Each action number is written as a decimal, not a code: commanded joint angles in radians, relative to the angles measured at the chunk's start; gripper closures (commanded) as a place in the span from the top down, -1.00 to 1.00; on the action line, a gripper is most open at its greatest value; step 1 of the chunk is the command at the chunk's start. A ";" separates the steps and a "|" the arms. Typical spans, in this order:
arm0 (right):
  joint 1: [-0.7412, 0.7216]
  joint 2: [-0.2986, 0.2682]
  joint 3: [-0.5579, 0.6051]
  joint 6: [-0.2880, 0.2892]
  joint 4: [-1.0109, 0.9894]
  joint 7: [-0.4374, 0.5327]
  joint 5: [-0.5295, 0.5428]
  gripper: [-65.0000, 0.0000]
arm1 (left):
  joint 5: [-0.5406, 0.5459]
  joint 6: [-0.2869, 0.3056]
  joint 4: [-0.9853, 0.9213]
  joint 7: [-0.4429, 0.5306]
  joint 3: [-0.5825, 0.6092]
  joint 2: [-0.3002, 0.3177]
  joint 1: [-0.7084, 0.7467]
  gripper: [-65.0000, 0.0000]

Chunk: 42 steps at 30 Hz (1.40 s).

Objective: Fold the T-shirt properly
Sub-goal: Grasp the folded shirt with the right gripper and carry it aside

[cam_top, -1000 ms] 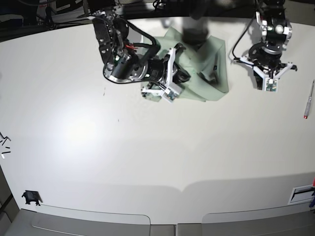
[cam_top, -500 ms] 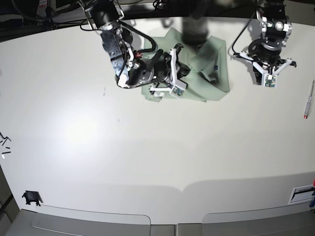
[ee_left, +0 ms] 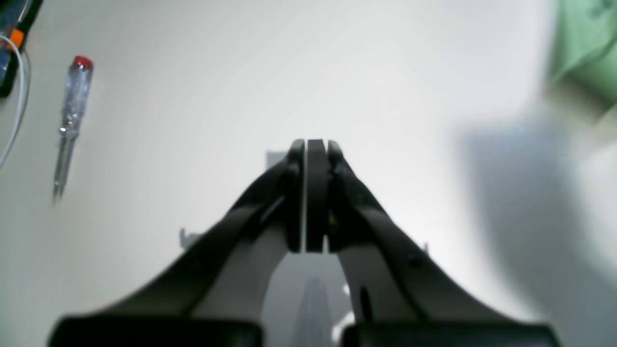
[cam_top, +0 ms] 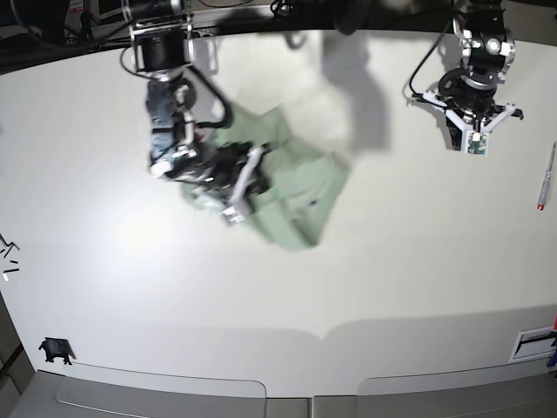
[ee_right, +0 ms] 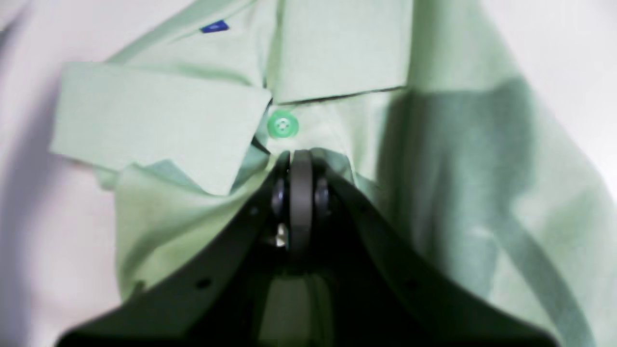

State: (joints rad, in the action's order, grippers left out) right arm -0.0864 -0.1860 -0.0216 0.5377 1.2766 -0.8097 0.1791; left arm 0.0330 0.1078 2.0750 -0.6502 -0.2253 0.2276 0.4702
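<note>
Dragged along with my right gripper (ee_right: pixel 301 159), the shirt (cam_top: pixel 300 183) has moved toward the base view's left since the earlier frames, and its loose end has swung down toward that view's lower edge. Both are blurred in the base view. My right fingers are closed together on the pale mint-green cloth, pinching a bunched bit of it just below a small green-looking button (ee_right: pixel 283 124). The shirt lies crumpled on the white table (cam_top: pixel 418 261), in the upper left part of the base view, partly hidden by my right arm. Close up, two flat, stiff-looking flaps (ee_right: pixel 159 111) spread around the button, and a small blue patch (ee_right: pixel 214 26) shows near one of them. My left gripper (ee_left: pixel 315 144) is shut with nothing between its fingertips, well apart from the shirt; its place in the base view matches the frame before. From the left wrist I see a clear-handled screwdriver (ee_left: pixel 77 91) with a red end, lying on the table near a dark and orange object (ee_left: pixel 17 36). A small black animal-shaped thing (cam_top: pixel 57 350) sits near the base view's lower left corner.
</note>
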 commanded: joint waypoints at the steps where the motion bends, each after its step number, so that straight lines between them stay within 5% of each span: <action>1: 0.005 -0.032 -0.044 -0.042 -0.010 -0.103 -0.097 -1.00 | 0.002 -0.006 0.019 0.031 -0.004 0.008 -0.005 -1.00; 14: 0.093 -0.258 -0.546 -0.068 -0.010 -0.130 -0.037 -1.00 | 0.002 -0.006 0.019 0.039 -0.004 0.009 -0.005 -1.00; 24: 0.172 -0.225 -0.807 -0.095 -0.028 -0.054 0.145 -1.00 | 0.002 -0.003 0.019 0.039 -0.004 0.009 -0.005 -1.00; 28: 0.163 -0.210 -0.817 -0.163 -0.080 0.045 0.199 -1.00 | 0.002 -0.003 0.019 0.040 -0.004 0.009 -0.005 -1.00; 36: 0.026 -0.192 -0.816 -0.169 -0.282 0.085 0.198 -1.00 | 0.002 -0.003 0.019 0.045 -0.004 0.009 -0.005 -1.00; 42: -0.055 -0.193 -0.816 -0.233 -0.336 0.132 0.190 -1.00 | 0.002 -0.003 0.019 0.045 -0.004 0.009 -0.005 -1.00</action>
State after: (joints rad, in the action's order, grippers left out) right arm -0.1364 -0.3740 -0.8410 0.3202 0.9440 -0.6361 0.3950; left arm 0.0326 0.1081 2.0750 -0.6281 -0.2256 0.2283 0.4702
